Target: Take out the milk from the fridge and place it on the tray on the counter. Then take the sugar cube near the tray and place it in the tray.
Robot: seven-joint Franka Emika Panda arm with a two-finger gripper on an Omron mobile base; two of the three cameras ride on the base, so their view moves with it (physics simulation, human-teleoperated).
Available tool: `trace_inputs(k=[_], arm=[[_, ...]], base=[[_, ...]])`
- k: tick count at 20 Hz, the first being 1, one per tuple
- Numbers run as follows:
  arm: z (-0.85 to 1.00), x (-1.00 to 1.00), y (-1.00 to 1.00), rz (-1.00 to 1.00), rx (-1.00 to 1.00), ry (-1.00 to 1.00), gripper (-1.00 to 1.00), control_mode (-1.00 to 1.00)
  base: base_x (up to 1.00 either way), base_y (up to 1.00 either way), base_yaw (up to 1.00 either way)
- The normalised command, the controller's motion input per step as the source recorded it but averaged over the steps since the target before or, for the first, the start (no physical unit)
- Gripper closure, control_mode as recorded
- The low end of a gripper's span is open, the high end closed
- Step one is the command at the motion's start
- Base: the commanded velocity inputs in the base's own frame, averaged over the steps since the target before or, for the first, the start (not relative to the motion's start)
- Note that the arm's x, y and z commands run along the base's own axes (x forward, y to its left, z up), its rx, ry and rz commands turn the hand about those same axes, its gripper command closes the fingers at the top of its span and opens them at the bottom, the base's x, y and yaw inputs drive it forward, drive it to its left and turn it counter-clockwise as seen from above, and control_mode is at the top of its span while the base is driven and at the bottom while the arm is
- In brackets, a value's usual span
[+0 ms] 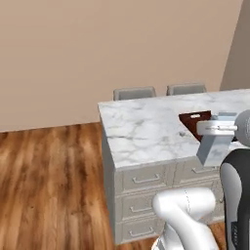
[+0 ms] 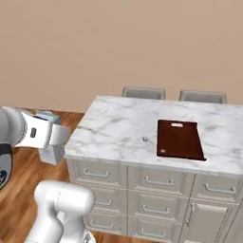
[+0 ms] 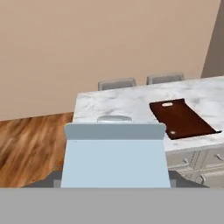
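Note:
My gripper [image 1: 218, 130] is shut on the milk [image 1: 214, 149], a pale blue-grey gabled carton held in the air at the counter's near edge. From the right base the milk [image 2: 53, 153] hangs left of the counter [image 2: 114, 126], at about counter height, with the gripper [image 2: 51, 135] clamped round its upper part. In the hand view the milk [image 3: 114, 157] sits close between the fingers [image 3: 47, 180]. The dark reddish-brown tray [image 2: 179, 138] lies flat on the marble, seen too as the tray [image 3: 181, 118] and tray [image 1: 195, 119]. The tiny sugar cube [image 2: 145, 139] rests just left of it. The fridge is out of view.
The island counter [image 1: 141, 129] has light grey drawers with metal handles [image 2: 97, 173] below its top. Two grey chair backs [image 2: 144, 92] stand behind its far edge against the tan wall. Wood floor [image 1: 49, 185] stretches to the left of the island.

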Motion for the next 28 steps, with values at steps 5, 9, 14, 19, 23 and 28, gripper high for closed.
trace_inputs(k=[5, 9, 14, 19, 23, 28], arm=[[0.0, 0.0, 0.0, 0.0, 0.0, 0.0, 1.0, 1.0], [0.0, 0.0, 0.0, 0.0, 0.0, 0.0, 1.0, 1.0], [0.0, 0.0, 0.0, 0.0, 0.0, 0.0, 1.0, 1.0], [0.0, 0.0, 0.0, 0.0, 0.0, 0.0, 1.0, 1.0], [0.0, 0.0, 0.0, 0.0, 0.0, 0.0, 1.0, 1.0], [0.0, 0.0, 0.0, 0.0, 0.0, 0.0, 1.0, 1.0]], base=[[0.33, -1.0, 0.22], [1.0, -0.89, 0.29], [0.04, -0.69, 0.05], [0.42, 0.2, -0.3], [0.96, 0.42, -0.2], [0.71, 0.02, -0.2]])
